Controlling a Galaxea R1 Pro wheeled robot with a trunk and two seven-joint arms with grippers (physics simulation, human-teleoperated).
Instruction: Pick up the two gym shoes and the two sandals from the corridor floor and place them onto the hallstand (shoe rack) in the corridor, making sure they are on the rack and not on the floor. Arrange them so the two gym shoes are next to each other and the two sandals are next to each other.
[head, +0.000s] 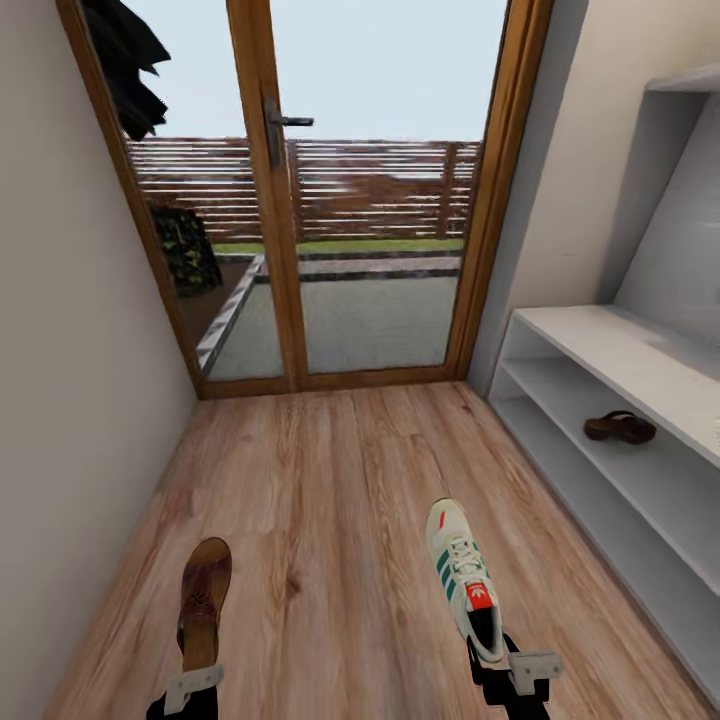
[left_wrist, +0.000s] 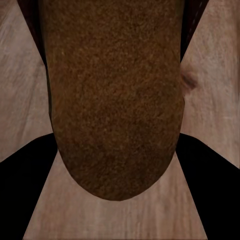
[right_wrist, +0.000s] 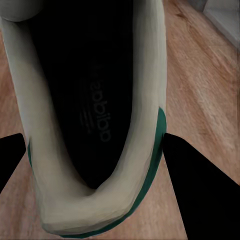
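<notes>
White green-striped gym shoe (head: 465, 580) and brown sandal (head: 204, 598) each held heel-first.

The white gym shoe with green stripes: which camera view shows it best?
The head view: the whole gym shoe shows there, laces, stripes and red tongue patch, its heel at the right gripper. The right wrist view gives a close look into its heel opening. The left wrist view shows the sandal.

Matt grainy brown sandal (left_wrist: 115, 100), smooth white gym shoe (right_wrist: 145, 125), wood-grain floor (head: 320, 470)
</notes>
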